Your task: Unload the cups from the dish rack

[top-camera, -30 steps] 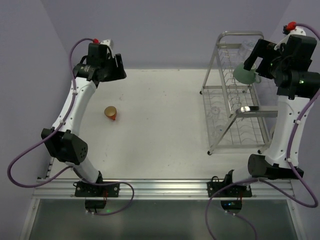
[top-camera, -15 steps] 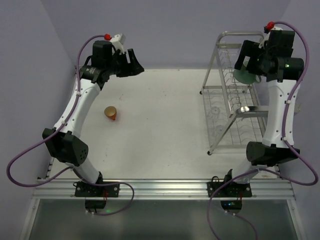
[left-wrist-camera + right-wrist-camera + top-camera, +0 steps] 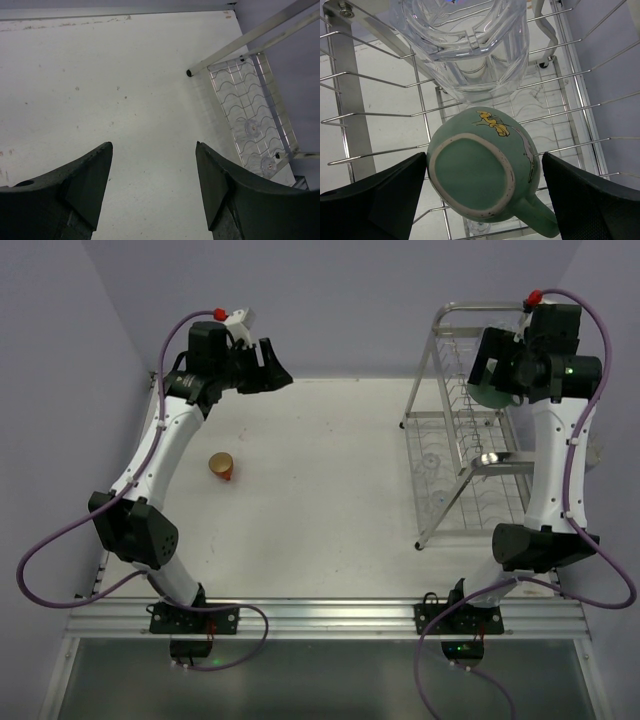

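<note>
The mint-green mug (image 3: 480,180) lies base toward the camera on the upper wires of the dish rack (image 3: 350,100), and it also shows in the top view (image 3: 490,393). My right gripper (image 3: 484,155) is open, with a finger on each side of the mug, at the rack's top tier (image 3: 484,373). The clear glass tumbler (image 3: 465,45) sits on the same tier just beyond the mug. The orange-red mug (image 3: 221,467) lies on the table at the left. My left gripper (image 3: 277,370) is open and empty, high over the table's far side (image 3: 153,145).
The silver wire rack (image 3: 480,308) stands at the table's right side, its lower tier and one foot showing in the left wrist view (image 3: 255,115). A purple wall runs behind the table. The left arm arches over the table's left edge.
My right wrist has swung down and left over the rack's top, setting its open fingers round the green mug. My left gripper has moved right along the far side. Neither mug has moved.
</note>
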